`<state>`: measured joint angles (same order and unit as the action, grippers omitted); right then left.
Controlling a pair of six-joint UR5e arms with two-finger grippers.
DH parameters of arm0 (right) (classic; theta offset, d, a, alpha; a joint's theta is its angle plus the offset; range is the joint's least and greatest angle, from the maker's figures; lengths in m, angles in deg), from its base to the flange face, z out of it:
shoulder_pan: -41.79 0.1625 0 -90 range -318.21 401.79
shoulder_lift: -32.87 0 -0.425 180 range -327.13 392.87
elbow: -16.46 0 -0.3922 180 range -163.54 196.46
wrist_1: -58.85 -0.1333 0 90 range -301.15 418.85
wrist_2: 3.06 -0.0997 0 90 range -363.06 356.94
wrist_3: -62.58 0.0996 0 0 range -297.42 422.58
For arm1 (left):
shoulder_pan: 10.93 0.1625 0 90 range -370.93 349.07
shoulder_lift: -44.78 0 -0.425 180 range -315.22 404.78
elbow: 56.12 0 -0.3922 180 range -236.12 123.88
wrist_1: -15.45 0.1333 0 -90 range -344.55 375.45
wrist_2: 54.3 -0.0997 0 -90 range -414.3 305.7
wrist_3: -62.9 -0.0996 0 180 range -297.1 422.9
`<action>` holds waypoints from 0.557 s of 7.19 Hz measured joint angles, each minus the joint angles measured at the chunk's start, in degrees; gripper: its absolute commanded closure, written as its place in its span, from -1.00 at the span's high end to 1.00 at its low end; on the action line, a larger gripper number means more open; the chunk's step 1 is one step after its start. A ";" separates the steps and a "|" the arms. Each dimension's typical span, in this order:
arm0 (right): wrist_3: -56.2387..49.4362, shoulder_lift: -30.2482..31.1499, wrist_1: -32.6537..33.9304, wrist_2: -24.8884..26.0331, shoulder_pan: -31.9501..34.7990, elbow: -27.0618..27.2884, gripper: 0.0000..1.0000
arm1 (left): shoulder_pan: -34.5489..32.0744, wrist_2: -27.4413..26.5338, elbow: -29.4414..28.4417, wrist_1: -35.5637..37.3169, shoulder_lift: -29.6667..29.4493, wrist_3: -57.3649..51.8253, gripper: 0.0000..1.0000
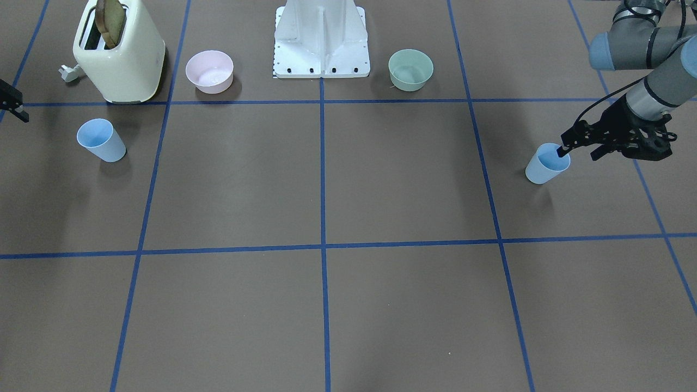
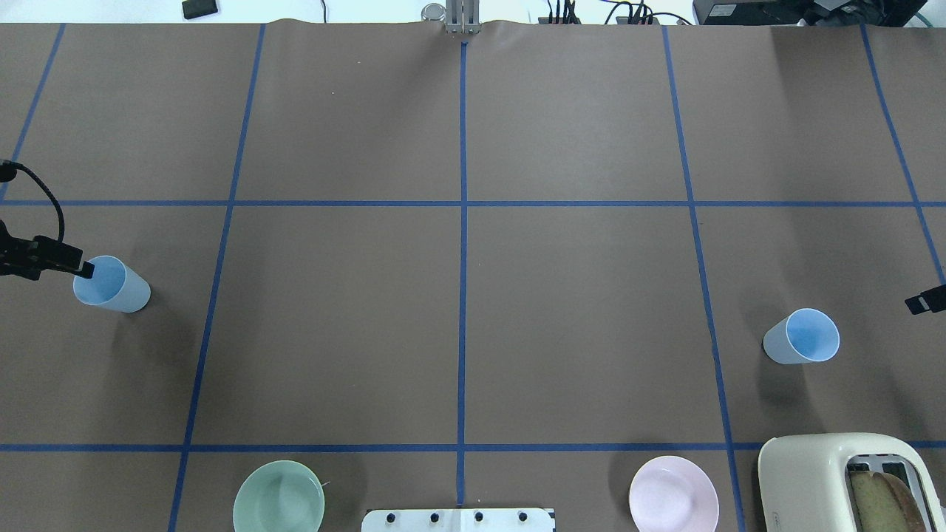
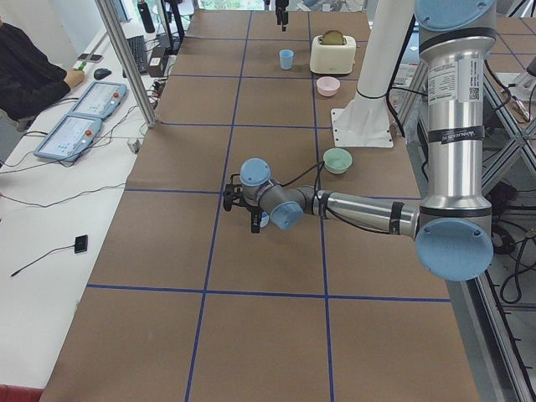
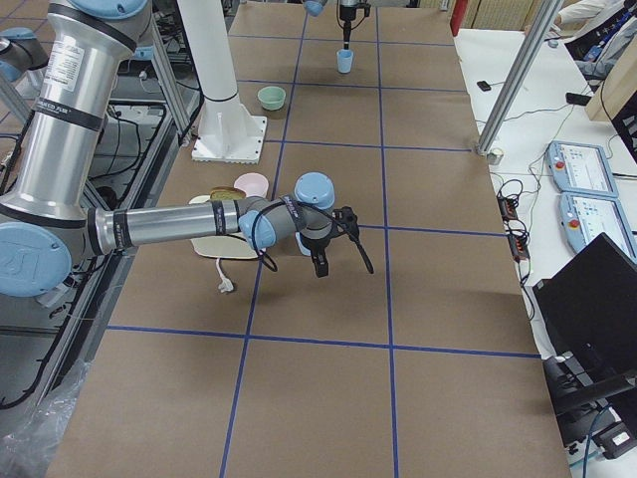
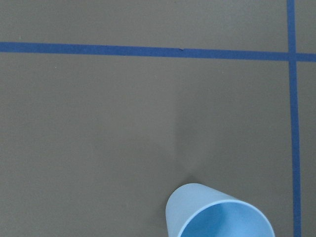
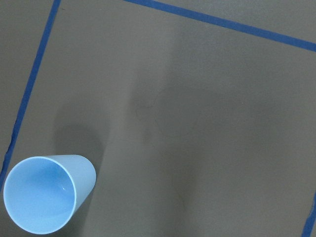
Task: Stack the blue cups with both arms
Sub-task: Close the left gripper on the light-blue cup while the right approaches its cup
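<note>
Exterior front-facing: left claw (image 1: 579, 151) was spread wide, one finger over the mouth of the first blue cup (image 1: 546, 164), the other outside its wall. Rim between them, not yet pinched. Cup stood upright on the tabletop (image 1: 326, 179), axis vertical, right under the claw. Right claw (image 1: 13, 106) was cut off at frame edge, couldn't tell its opening. Second blue cup (image 1: 102, 140) stood inboard of it, apart. Left arm looked closer to a grasp.

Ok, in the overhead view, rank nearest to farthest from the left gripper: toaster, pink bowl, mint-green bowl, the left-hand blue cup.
1. Blue cup, right at the left gripper, far left.
2. Mint-green bowl, bottom edge, left of centre.
3. Pink bowl, bottom edge, right of centre.
4. Toaster, bottom right corner.
</note>
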<state>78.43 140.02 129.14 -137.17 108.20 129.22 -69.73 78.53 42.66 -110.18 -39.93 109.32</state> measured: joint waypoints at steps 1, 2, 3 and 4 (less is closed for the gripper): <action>0.29 0.00 -0.31 0.04 -0.59 0.03 1.00 | 0.31 -0.01 0.00 -0.22 0.15 0.06 -0.14; 0.67 -0.02 -0.53 0.06 -1.27 0.06 1.00 | 0.67 -0.02 -0.01 -0.28 0.14 0.11 -0.13; 0.85 -0.06 -0.94 0.09 -2.02 0.06 1.00 | 0.94 -0.02 -0.12 -0.31 0.06 0.17 -0.14; 1.03 -0.08 -1.48 0.13 -2.67 0.04 1.00 | 1.09 -0.02 -0.31 -0.32 -0.09 0.21 -0.13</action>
<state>79.46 139.94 127.66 -137.04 105.53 129.26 -68.65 78.51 42.35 -110.50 -40.03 109.53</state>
